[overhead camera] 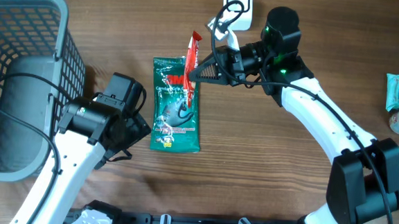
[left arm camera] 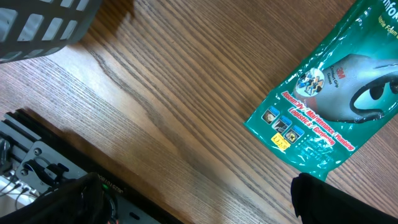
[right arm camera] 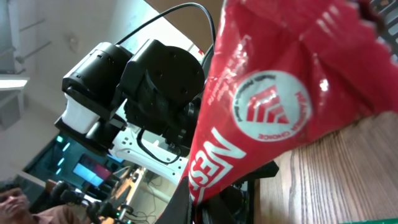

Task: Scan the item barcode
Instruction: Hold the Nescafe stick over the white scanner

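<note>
The right gripper [overhead camera: 196,73] has its fingers clamped on the red sachet [overhead camera: 193,49], holding it edge-up off the bench [overhead camera: 265,178], over the 1 o'clock corner of the green pouch [overhead camera: 175,117]. The pouch lies flat on the bench. The left gripper [overhead camera: 139,126] sits at the pouch's 8 o'clock, fingers spread wide and holding nothing. A grey basket [overhead camera: 53,6] stands at the bench's 9 o'clock.

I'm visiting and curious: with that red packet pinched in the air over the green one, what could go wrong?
The right pincer is shut on the thin red packet, which could slip or twist, spoiling the scan. If dropped, it may land on the green packet beneath. The open left pincer beside that packet might nudge it.
</note>
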You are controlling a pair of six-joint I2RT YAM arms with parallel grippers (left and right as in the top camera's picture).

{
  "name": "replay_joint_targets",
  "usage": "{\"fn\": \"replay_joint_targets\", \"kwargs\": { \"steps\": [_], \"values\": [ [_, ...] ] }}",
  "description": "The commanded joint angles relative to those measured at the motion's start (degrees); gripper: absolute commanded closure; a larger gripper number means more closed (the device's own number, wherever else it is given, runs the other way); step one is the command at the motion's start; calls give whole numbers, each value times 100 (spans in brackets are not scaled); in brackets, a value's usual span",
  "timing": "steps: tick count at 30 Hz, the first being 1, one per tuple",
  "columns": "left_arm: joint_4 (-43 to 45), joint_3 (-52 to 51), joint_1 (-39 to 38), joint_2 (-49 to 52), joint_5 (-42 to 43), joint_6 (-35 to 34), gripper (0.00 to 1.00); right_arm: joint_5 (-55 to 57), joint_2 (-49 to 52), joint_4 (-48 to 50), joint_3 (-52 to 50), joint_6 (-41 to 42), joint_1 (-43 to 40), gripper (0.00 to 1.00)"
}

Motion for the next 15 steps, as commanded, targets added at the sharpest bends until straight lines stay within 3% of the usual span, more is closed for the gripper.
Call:
{"fn": "replay_joint_targets", "kwargs": {
  "steps": [1, 4, 7, 9, 10, 15],
  "values": [
    [-2, -4, -26, -2, -15, -94, 0, -354, -79, 11, 33, -155, -22, 95],
    [-4, -4, -26, -2, -15, -94, 0, 146, -72, -87, 13, -223, -103, 95],
    [-4, -4, -26, -2, -15, -94, 0, 1200, -72, -1038, 13, -590, -162, 95],
    [-4, -4, -26, -2, -15, -94, 0, 3866, -72, -3252, 13, -1357, -170, 95],
    [-4, -4, -26, -2, -15, -94, 0, 4474, -72, -3593, 13, -1421, -170, 95],
    [-4, -4, -26, -2, -13, -94, 0, 5289, -81, -3873, 83, -994, -352, 95]
  ]
}}
